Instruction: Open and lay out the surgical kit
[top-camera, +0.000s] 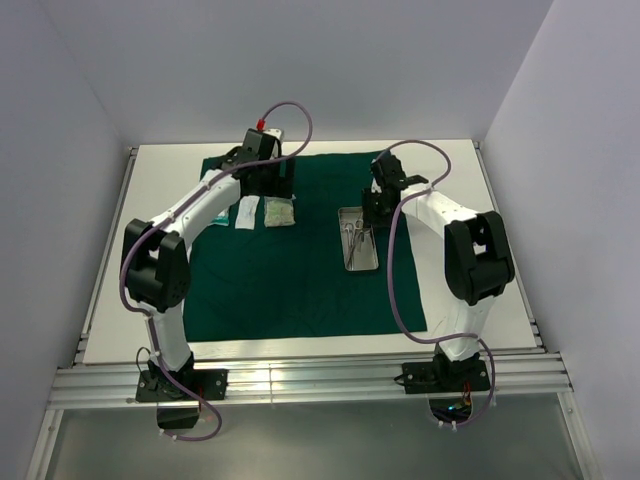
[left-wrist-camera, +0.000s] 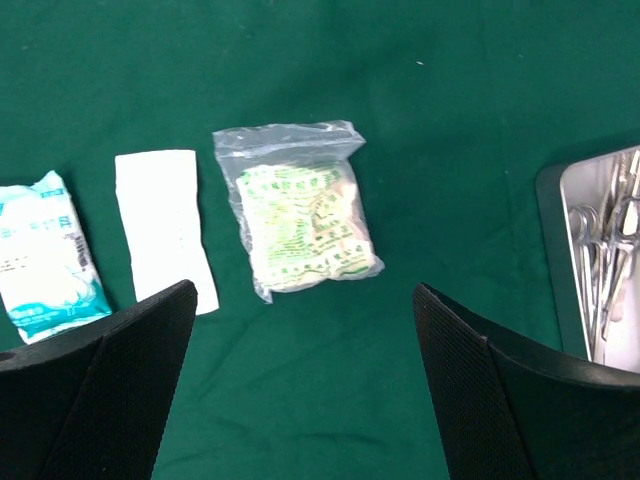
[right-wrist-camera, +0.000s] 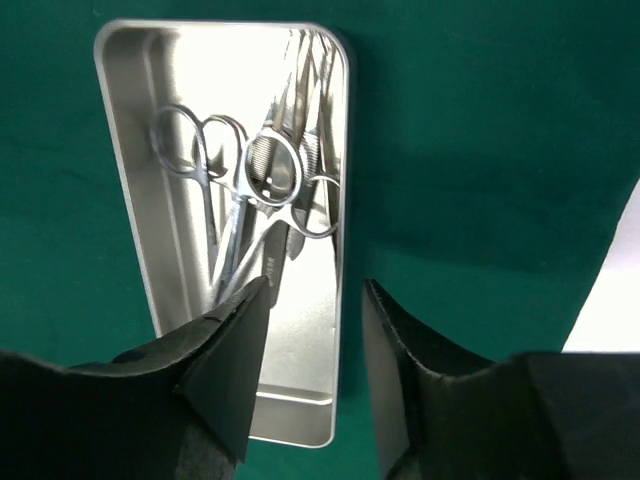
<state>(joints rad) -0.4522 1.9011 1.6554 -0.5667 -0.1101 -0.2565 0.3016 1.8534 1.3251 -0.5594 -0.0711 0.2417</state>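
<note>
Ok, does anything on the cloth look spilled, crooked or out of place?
Nothing spilled or damaged. The packets lie in a row on the cloth; only the instruments look jumbled, crossing each other in the tray.

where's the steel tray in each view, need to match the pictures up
Top external: the steel tray lies right of centre on the dark green cloth, just below the right arm's wrist.
Left wrist: at the far right edge, partly cut off.
Right wrist: upper left to centre, filling much of the picture.
Shared landmark: the ring-handled clamps lying inside the tray.
</note>
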